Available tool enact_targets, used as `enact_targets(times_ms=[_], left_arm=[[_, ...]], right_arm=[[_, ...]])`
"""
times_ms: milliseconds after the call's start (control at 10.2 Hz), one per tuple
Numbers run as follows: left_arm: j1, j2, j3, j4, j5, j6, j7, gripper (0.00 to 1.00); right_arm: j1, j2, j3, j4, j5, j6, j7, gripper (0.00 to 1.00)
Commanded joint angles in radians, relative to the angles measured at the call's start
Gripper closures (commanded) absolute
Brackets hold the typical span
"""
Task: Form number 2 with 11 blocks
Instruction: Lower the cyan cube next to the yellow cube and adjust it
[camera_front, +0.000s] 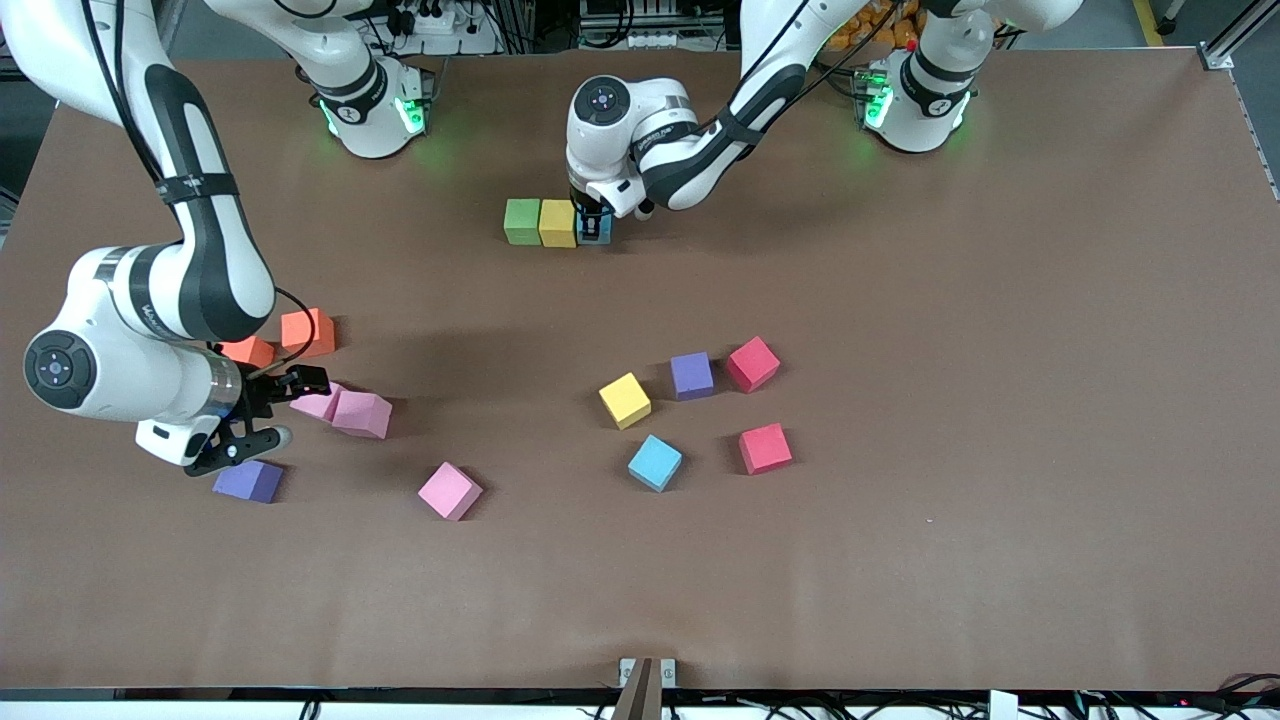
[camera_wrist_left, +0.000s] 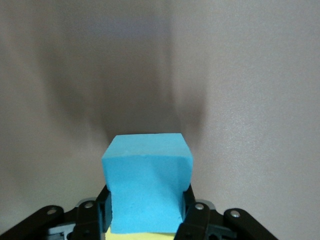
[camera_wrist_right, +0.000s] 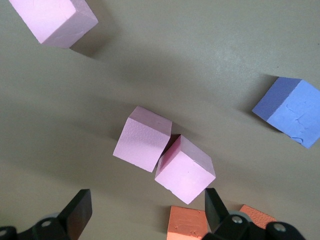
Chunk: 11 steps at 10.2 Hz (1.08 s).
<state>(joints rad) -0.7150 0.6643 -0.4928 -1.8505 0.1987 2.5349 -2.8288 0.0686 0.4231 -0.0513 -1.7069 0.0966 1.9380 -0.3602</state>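
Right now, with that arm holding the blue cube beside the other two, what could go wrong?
The left gripper is shut on the light blue cube, pressed against the yellow cube; letting go carelessly might nudge the row with the green cube crooked. The right gripper is open over two touching pink cubes, so it may bump one while grabbing the other.

A green block (camera_front: 522, 221), a yellow block (camera_front: 557, 223) and a light blue block (camera_front: 597, 236) sit touching in one row. Nearer the front camera than that row lie loose cubes: yellow (camera_front: 625, 400), purple (camera_front: 692, 375), two red (camera_front: 752, 364) and one light blue (camera_front: 655, 463). Toward the right arm's end from the row are two orange (camera_front: 308, 333), three pink (camera_front: 361, 414) and one purple (camera_front: 248, 481).
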Motion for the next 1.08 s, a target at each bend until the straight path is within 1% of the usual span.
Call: enact_targets(times_ms=[0,196,295,491,982], left_arm=[[-0.006,0.026,-0.01,0.019,0.11,-0.01,-0.327,0.4],[-0.006,0.026,-0.01,0.019,0.111,-0.01,-0.327,0.31],[-0.006,0.026,-0.009,0.019,0.11,-0.01,-0.327,0.3],[-0.004,0.026,-0.01,0.019,0.11,-0.01,-0.328,0.2],[-0.003,0.028,-0.01,0.02,0.108,-0.008,-0.33,0.19]], right_arm=[[-0.003,-0.003,0.002,-0.002,0.002,0.002,-0.009,0.0],[-0.003,-0.004,0.002,-0.002,0.002,0.002,-0.011,0.0],[-0.003,-0.003,0.002,-0.002,0.002,0.002,-0.009,0.0],[-0.003,-0.003,0.002,-0.002,0.002,0.002,-0.009,0.0],[-0.003,-0.003,0.002,-0.002,0.002,0.002,-0.009,0.0]])
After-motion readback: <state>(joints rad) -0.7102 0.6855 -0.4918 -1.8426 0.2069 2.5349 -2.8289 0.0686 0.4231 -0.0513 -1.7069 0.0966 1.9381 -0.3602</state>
